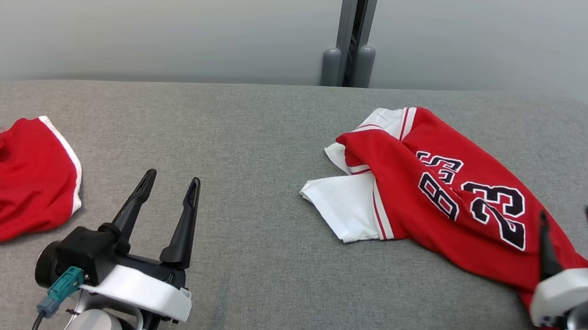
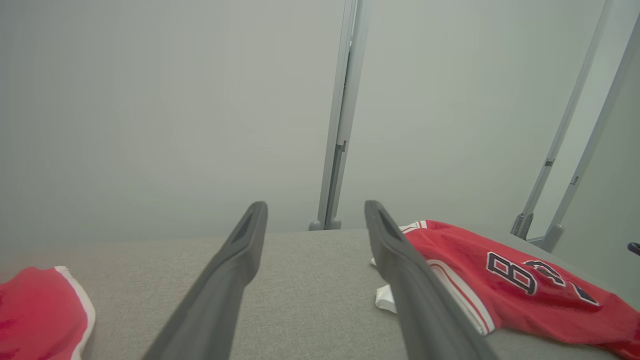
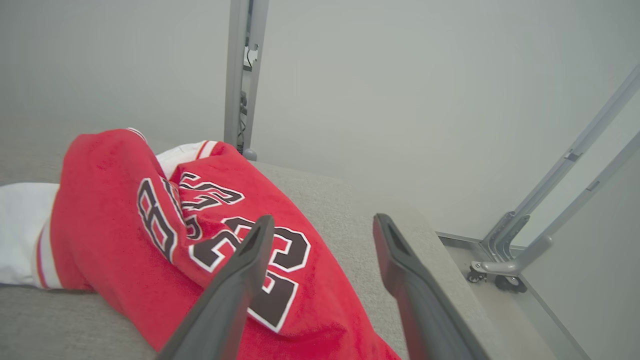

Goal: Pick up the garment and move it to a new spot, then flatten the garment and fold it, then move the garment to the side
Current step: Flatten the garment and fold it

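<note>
Head view: I see the red jersey (image 1: 384, 159) lying crumpled on the right half of the grey fabric-covered desk (image 1: 252, 143). Its black-and-white numerals face up, and a white sleeve or panel with red stripes spreads out flat on its left side. One end of the jersey runs toward the near right corner, where my right pincer (image 1: 566, 212) moves well above the cloth. Its two dark fingers stand well apart and grip nothing.

My left pincer (image 1: 172, 177) hovers over bare desk at the lower left, also spread wide and empty. It is well apart from the jersey. Beside it, at the far left edge, a second red garment (image 1: 0, 179) with a white trim lies bunched.

In the right wrist view, the right pincer (image 3: 324, 218) is open. Its left finger crosses in front of the jersey (image 3: 110, 220) near the numerals, and its right finger stands over the bare desk edge. That left finger does not touch the cloth.

In the left wrist view, the left pincer (image 2: 315, 206) frames empty desk. The jersey (image 2: 500, 295) lies to its right and the second red garment (image 2: 35, 315) to its left.

Behind the desk stands a pale wall with a grey post (image 1: 351, 26).
</note>
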